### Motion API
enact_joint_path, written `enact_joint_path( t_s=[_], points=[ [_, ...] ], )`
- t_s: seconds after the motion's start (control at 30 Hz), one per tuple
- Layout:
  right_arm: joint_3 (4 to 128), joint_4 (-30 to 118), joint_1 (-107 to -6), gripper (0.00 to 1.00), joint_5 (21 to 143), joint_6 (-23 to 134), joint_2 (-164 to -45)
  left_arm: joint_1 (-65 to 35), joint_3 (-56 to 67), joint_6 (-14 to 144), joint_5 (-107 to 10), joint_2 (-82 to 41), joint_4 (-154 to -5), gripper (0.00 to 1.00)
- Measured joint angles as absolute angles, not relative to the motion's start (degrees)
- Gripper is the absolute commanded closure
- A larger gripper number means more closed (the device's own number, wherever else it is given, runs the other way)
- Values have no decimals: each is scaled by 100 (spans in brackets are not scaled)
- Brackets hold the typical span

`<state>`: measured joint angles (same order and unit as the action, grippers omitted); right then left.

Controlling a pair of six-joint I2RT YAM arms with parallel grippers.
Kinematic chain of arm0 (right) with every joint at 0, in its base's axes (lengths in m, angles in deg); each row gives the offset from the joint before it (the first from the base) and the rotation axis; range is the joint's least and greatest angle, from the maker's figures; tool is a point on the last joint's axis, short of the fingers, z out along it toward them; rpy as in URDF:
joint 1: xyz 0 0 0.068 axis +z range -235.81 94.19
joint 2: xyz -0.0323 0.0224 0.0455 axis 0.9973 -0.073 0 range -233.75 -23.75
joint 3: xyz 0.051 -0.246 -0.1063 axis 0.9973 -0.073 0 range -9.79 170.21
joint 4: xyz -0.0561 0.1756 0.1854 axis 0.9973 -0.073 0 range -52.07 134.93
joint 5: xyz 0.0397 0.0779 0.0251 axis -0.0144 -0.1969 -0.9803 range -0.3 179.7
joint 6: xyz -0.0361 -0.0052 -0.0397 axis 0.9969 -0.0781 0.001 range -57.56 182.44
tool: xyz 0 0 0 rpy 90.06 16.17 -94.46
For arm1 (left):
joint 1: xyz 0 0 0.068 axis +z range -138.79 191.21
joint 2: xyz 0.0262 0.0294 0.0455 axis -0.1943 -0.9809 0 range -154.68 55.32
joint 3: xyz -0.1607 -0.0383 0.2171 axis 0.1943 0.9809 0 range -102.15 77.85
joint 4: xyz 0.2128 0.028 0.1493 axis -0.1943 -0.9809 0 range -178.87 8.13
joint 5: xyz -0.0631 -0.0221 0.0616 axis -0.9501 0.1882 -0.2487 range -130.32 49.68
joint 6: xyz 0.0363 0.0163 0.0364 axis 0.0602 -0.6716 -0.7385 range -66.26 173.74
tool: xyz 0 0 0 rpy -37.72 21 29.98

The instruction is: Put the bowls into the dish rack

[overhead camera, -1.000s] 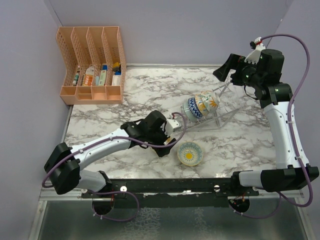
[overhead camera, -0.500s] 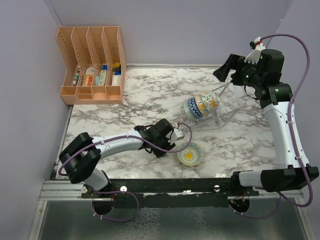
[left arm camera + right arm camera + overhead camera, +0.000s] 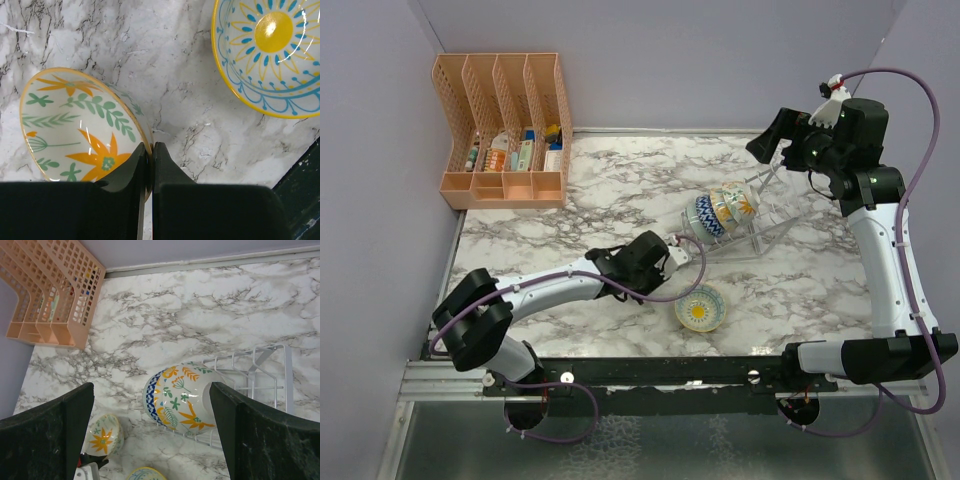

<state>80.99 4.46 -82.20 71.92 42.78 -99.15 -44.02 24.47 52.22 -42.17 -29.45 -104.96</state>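
The left arm point(image 3: 545, 289) and the right arm point(image 3: 885, 270) have white links with black joints, a thin purple cable point(image 3: 885, 69) runs along each, and the left gripper point(image 3: 151, 146) has flat black fingers point(image 3: 167, 170).

bowls point(image 3: 722, 210) in dish rack point(image 3: 772, 238) | loose bowl point(image 3: 701, 307) on table point(image 3: 810, 290) before rack | tilted bowl point(image 3: 75, 125) just left | organizer point(image 3: 505, 130) far-left corner

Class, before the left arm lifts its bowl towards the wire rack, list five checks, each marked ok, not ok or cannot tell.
1. Left end effector shut on the rim of the white ceramic bowl with orange flowers: ok.
2. Grip firm enough to lift: cannot tell.
3. Round yellow-and-blue ceramic bowl lies apart from it: ok.
4. Clear wire dish rack has unused prongs: ok.
5. Right end effector open, holding nothing: ok.
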Motion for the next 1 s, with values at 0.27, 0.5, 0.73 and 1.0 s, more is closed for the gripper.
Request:
enact_joint_path(
  t_s=[0.27, 0.5, 0.73, 1.0],
  points=[
    [8106, 446, -8220, 1, 7196, 4276, -9915, -4336, 1328, 5959, -4182, -3054, -11126, 100],
    [8397, 422, -8220, 1, 7196, 4270, -9915, -3938, -23, 6940, -4278, -3063, -10898, 100],
    [9166, 350, -8220, 1, 7196, 4228, -10111, -3414, -360, 8361, -4923, -3063, -9991, 100],
    [10322, 385, -8305, 1, 7089, 3999, -10579, -3317, -563, 10175, -5631, -3207, -7991, 100]
  ],
)
